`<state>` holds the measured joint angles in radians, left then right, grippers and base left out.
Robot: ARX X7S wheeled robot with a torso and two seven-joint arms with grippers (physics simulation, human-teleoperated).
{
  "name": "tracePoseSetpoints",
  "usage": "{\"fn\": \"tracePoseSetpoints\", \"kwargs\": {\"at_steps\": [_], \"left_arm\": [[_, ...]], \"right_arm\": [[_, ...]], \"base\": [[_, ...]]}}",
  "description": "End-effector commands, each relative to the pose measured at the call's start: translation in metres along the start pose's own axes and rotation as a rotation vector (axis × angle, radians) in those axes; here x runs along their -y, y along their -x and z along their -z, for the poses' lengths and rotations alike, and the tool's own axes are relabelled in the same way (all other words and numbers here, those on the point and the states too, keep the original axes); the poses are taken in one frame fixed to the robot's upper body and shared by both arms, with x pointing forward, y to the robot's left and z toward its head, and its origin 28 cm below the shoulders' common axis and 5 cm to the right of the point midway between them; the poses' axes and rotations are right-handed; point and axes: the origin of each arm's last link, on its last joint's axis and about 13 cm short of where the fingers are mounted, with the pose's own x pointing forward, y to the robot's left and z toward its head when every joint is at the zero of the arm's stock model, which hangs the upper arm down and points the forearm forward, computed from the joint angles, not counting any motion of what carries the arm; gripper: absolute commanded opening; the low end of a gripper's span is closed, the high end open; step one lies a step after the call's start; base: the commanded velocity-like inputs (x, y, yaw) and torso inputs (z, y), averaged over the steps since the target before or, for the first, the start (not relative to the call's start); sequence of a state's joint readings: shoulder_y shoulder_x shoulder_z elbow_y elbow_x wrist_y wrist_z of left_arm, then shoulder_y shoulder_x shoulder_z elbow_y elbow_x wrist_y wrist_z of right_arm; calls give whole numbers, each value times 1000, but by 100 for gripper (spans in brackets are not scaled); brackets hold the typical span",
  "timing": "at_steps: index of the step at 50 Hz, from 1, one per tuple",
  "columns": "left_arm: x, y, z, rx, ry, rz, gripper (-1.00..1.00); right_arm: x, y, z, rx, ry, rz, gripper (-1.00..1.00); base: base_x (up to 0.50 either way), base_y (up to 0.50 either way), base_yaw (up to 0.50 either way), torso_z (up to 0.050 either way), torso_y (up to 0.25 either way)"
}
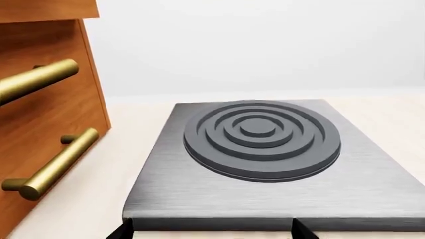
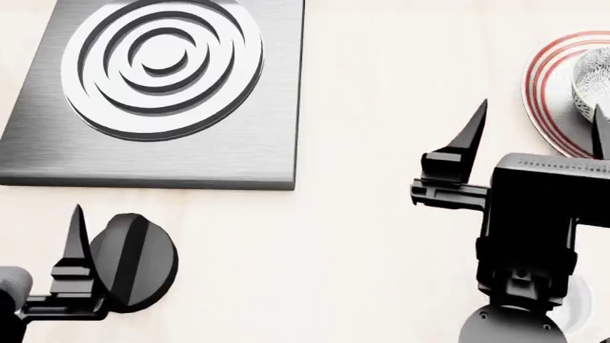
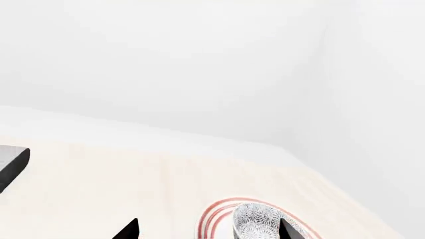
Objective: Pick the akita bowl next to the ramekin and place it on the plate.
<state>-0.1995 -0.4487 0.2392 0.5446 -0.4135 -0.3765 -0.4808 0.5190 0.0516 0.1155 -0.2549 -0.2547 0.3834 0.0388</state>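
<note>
The small grey-and-white floral-speckled akita bowl (image 2: 593, 80) sits on the round white red-ringed plate (image 2: 545, 93) at the counter's far right. The black right gripper (image 2: 538, 114) has its 2 fingers spread, 1 tip beside the bowl, not clamping it. The left gripper's (image 1: 212, 230) fingers stand apart, empty.

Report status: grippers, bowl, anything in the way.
Right gripper open beside the plate, holding nothing. Left gripper parked low, state unclear. Bowl sits on the plate. Nothing blocking; stove burner well off to the left.
</note>
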Motion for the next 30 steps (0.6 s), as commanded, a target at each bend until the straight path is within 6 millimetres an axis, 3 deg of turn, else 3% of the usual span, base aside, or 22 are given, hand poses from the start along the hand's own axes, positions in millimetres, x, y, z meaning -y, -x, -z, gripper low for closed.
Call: {"fn": "tracePoseSetpoints", "kwargs": {"at_steps": [1,30], "left_arm": [[0,-1,0,-3,5,0,100],[1,0,1,-7,7,5,100]], "right_arm": [[-9,21,-12,42,-4,-69,100],[-18,41,-58,238,37,-173,100]], "base": [[0,0,0,0,0],[0,0,0,0,0]]}}
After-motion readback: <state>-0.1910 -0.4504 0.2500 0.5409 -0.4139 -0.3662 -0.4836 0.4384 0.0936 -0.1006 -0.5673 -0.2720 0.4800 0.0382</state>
